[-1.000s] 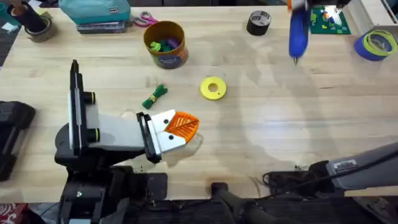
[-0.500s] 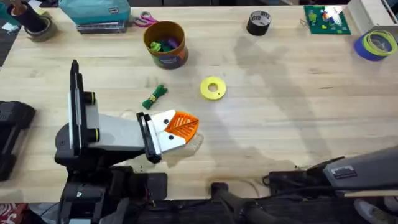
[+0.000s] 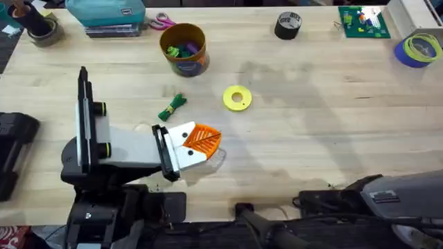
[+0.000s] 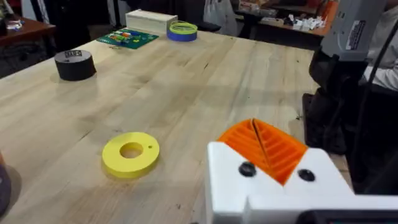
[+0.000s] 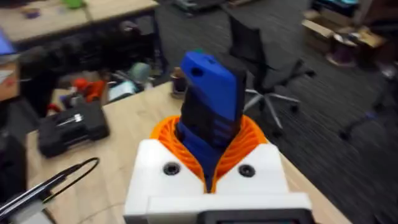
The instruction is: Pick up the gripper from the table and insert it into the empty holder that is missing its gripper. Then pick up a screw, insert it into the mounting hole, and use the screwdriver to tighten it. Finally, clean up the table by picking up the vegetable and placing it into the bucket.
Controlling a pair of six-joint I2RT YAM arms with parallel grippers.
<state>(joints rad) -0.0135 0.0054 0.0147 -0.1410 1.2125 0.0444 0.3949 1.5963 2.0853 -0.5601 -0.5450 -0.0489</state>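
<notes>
Here the right tool (image 5: 211,168) is clamped on the blue screwdriver (image 5: 208,115), its orange pads pressed to either side of it. The left tool (image 3: 201,140) lies near the bench's front edge with its pads closed together on nothing. The vegetable (image 3: 172,107) lies on the bench (image 3: 311,117) just beyond it, the yellow ring (image 3: 237,97) nearby. The bucket (image 3: 184,48) stands toward the far edge.

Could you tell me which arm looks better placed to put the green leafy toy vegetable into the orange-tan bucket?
Probably the left: its gripper lies just below the green leafy toy vegetable, with the orange-tan bucket beyond. The right gripper is occupied, clamped on the blue pen-shaped screwdriver.
</notes>
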